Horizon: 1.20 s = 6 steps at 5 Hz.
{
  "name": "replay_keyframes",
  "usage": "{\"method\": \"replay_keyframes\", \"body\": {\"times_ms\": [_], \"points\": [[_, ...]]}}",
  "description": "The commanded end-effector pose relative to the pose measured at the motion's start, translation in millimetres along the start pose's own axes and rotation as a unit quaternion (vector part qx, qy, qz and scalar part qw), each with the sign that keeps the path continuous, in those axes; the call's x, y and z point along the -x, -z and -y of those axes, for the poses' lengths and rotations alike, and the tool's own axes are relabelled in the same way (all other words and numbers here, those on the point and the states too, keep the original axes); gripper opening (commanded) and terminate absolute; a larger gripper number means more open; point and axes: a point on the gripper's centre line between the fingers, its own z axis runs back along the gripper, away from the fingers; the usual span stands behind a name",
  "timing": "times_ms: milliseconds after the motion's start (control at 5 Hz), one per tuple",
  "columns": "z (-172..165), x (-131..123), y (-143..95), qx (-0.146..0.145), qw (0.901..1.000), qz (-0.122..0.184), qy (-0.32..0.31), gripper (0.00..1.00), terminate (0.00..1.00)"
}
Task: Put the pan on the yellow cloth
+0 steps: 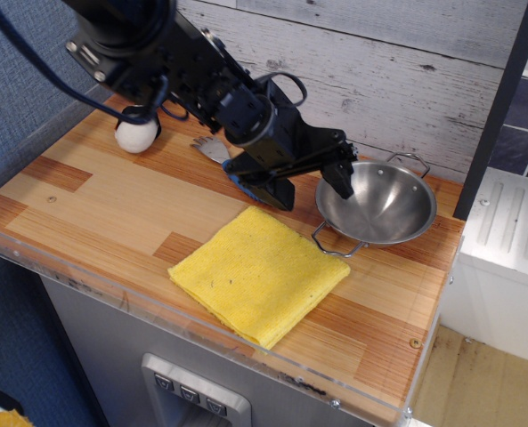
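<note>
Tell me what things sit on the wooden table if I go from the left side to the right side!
White ball → yellow cloth → pan. The robot's gripper hangs between the ball and the pan, its jaws apart at the pan's left rim.

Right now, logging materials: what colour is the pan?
Shiny silver steel pan, clearest in the only view, observation.image.

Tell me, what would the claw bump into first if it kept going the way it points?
Probably the pan: the open claw points down and right at its near rim, though depth is hard to judge.
</note>
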Motion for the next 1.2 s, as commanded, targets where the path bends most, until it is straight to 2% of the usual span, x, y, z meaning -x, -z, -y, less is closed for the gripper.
{"method": "replay_keyframes", "body": {"times_ms": [0, 200, 1000], "points": [[16.7, -4.6, 13.1, 0.035, 0.9987, 0.027, -0.024, 1.0, 0.0], [15.4, -0.3, 14.7, 0.023, 0.9993, 0.024, -0.016, 0.0, 0.0], [19.8, -1.1, -3.1, 0.031, 0.999, 0.03, -0.006, 0.0, 0.0]]}}
